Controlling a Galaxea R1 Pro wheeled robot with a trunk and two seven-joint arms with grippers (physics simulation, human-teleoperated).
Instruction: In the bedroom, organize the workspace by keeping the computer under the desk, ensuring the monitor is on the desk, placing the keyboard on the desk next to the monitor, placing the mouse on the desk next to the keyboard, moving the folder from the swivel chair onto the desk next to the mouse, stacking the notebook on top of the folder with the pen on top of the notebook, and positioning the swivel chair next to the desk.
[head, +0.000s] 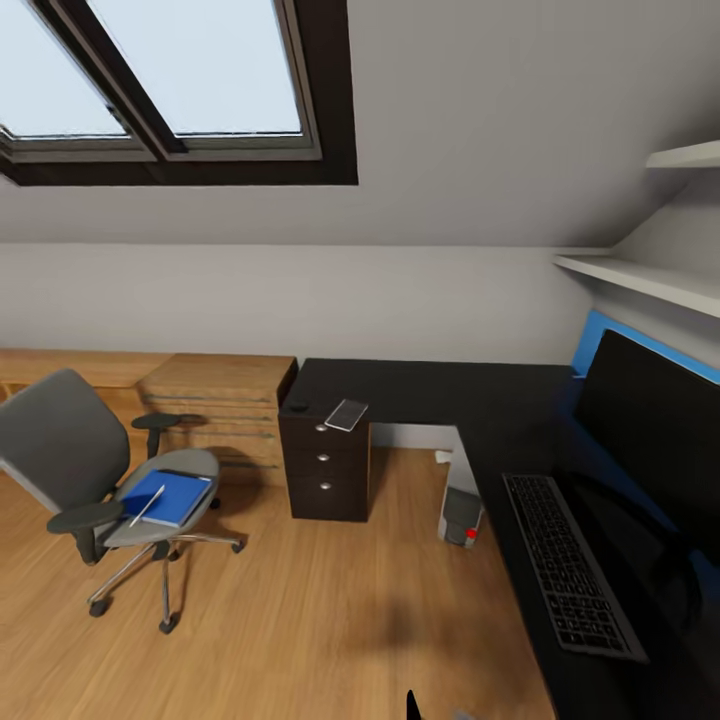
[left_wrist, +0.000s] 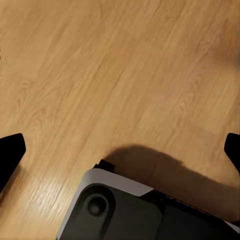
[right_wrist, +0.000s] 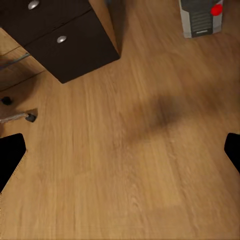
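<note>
The long black desk (head: 440, 392) stands by the wall. The monitor (head: 650, 430) stands on the desk, and the keyboard (head: 570, 565) lies just in front of it. The mouse (head: 298, 406) and the notebook (head: 347, 414) sit on the desk above the drawers (head: 325, 470). The computer (head: 461, 513) is on the floor (head: 300, 620) under the desk. The chair (head: 95, 480) is well apart from the desk, with the blue folder (head: 170, 497) and the pen (head: 147, 505) on its seat. The left gripper (left_wrist: 120, 150) and the right gripper (right_wrist: 120, 150) both hang wide open over the floor, holding nothing.

Blue folder (head: 168, 497) on grey swivel chair (head: 75, 462) (desk (head: 430, 392) glossy black).
</note>
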